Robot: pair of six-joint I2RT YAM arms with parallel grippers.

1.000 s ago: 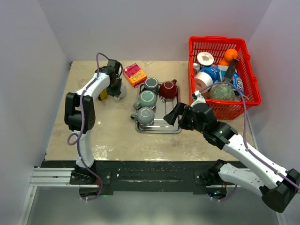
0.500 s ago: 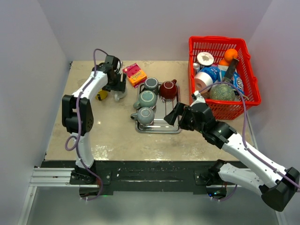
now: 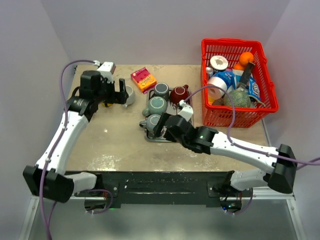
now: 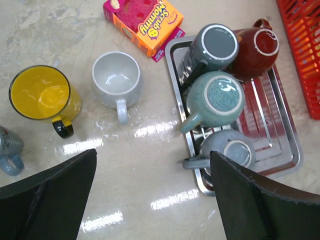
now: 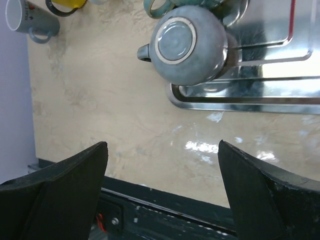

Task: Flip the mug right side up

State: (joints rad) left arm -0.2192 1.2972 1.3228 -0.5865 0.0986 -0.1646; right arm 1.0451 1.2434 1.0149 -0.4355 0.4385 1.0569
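Grey mug [image 5: 189, 44] btm-up on tray [image 5: 280, 96] (R claw [image 5: 162, 146] spread).

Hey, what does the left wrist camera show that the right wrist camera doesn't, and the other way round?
Only the left wrist view shows the pink and orange box, the dark grey mug and maroon mug upside down on the tray, and the red basket at the frame's edge. Only the right wrist view shows the table's dark front edge. Both show the grey-blue mug upside down at one end of the metal tray, and the marbled tabletop.
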